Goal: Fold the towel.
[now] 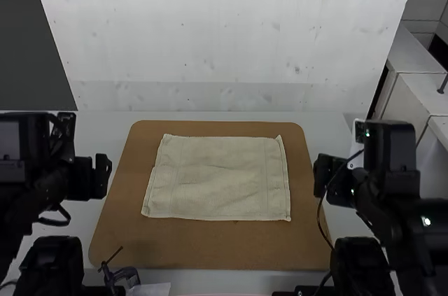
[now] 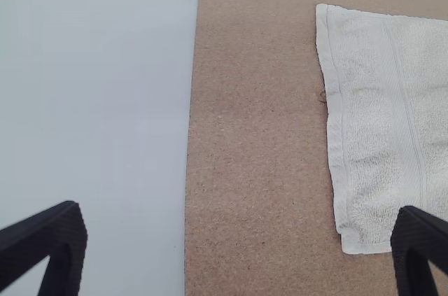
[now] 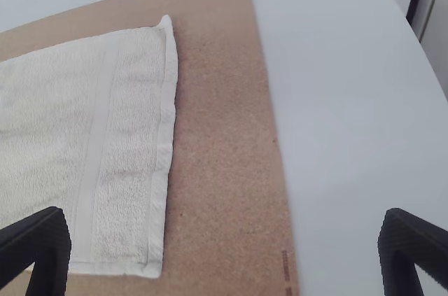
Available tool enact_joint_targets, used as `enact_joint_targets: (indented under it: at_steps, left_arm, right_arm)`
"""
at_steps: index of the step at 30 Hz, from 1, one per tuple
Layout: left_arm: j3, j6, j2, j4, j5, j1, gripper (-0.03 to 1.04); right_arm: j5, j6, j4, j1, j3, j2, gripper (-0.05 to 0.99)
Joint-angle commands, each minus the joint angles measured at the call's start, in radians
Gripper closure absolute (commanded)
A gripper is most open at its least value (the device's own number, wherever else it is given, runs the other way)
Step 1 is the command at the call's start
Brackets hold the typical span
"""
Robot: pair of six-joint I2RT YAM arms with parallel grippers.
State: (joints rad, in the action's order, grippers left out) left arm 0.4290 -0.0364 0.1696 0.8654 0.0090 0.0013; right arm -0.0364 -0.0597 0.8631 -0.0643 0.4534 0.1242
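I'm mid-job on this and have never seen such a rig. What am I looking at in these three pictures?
The machine is two robot arms at a table: a left arm and a right arm. The high view comes from a fixed camera above and behind them, looking forward and down. The other two come from cameras on the wrists, each looking out past that arm's own jaws. On the table lies a brown board, and on it a pale towel, spread flat. Both pairs of jaws stand wide open, so nothing is held.
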Motion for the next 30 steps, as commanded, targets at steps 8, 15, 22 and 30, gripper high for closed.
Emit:
enact_joint_targets:
  at_steps: [8,15,22,30]
  left_arm:
    - [0.128,0.058,0.479,-0.243,0.002,-0.011,0.08]
    - [0.22,-0.048,0.797,-0.388,0.009,-0.038,0.02]
    - [0.35,-0.125,1.133,-0.405,-0.103,-0.149,0.03]
    - [0.444,-0.126,1.298,-0.448,-0.106,-0.169,0.05]
  right_arm:
    - [0.012,-0.028,-0.297,-0.014,0.068,0.601,-0.03]
    - [-0.019,-0.043,-0.477,-0.031,0.174,0.997,-0.02]
    - [-0.062,-0.055,-0.547,-0.081,0.344,1.358,-0.02]
    - [-0.069,-0.074,-0.547,-0.106,0.582,1.715,-0.02]
